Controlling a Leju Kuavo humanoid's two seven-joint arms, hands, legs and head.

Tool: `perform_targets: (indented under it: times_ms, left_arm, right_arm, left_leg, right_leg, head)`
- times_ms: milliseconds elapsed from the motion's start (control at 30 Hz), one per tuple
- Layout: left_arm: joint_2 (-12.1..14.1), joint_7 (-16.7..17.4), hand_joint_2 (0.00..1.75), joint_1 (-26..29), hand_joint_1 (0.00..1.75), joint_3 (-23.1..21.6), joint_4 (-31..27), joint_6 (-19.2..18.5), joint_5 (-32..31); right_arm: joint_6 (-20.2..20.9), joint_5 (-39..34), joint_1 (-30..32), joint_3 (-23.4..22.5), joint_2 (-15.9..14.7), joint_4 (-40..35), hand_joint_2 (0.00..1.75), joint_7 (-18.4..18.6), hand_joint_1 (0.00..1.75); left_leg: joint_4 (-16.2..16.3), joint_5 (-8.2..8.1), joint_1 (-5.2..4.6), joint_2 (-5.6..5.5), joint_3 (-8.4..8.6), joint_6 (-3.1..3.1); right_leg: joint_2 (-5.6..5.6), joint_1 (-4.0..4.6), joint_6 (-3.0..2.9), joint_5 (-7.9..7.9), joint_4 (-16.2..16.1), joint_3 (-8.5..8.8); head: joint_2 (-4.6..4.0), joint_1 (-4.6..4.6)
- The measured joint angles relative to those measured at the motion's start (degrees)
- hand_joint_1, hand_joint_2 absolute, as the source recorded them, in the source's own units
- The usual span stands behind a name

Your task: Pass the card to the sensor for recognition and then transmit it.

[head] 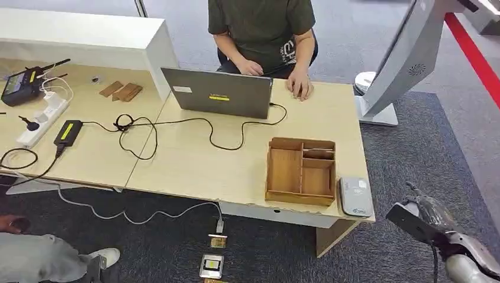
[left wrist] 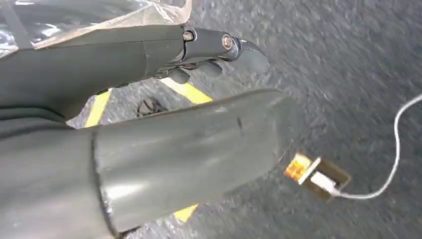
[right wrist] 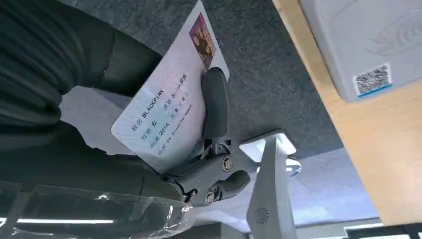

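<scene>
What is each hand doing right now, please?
Left hand: holds nothing, fingers apart, hanging over the carpet.
Right hand: holds the card, beside the table edge.

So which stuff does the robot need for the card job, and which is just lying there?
For the job:
card, held in the right hand
grey sensor at the table corner

Just lying about:
laptop
wooden tray
power strip
wooden blocks
black charger
cables
</scene>
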Motion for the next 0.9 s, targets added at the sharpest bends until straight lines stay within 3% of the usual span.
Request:
perform_targets:
  times_ms: [300, 533, 767, 900]
  left_arm:
    - [0.2, -0.13, 0.0, 0.96, 0.0, 0.0, 0.98, -1.44, 0.11]
    - [0.04, 1.79, 0.0, 1.18, 0.0, -0.02, 1.42, -0.61, 0.0]
    - [-0.44, 2.86, 0.0, 1.29, 0.0, -0.02, 1.57, -0.41, -0.37]
    - [-0.52, 4.2, 0.0, 1.29, 0.0, -0.15, 1.73, -0.68, -0.96]
  right_arm:
    - [0.33, 1.83, -0.2, -1.92, -0.31, -1.33, 1.75, -0.94, 1.75]
    - [0.13, 5.53, -2.13, -3.32, -0.33, -2.05, 1.75, -2.03, 1.75]
    - [-0.02, 13.47, -12.06, -4.06, 0.2, 0.48, 1.75, -7.83, 1.75]
    - [1.92, 17.81, -24.03, -3.78, 0.55, 4.08, 1.75, -10.2, 1.75]
  left_leg:
    - [-0.01, 0.08, 0.03, -0.12, 0.05, -0.01]
    - [-0.01, 0.08, 0.02, -0.11, 0.04, -0.01]
    - [0.0, 0.12, 0.01, -0.07, 0.02, 0.03]
    - [0.0, 0.27, -0.08, -0.06, -0.14, 0.05]
  right_leg:
    - [-0.16, 0.05, -0.03, 0.01, 0.03, 0.15]
    - [-0.15, 0.03, -0.03, 0.02, 0.03, 0.15]
    - [-0.14, 0.02, -0.04, 0.11, 0.06, 0.13]
    - [-0.11, -0.08, -0.02, 0.2, 0.14, -0.1]
  head:
    - [0.0, 0.0]
    - [0.0, 0.0]
    - [0.0, 0.07]
    - [0.0, 0.02]
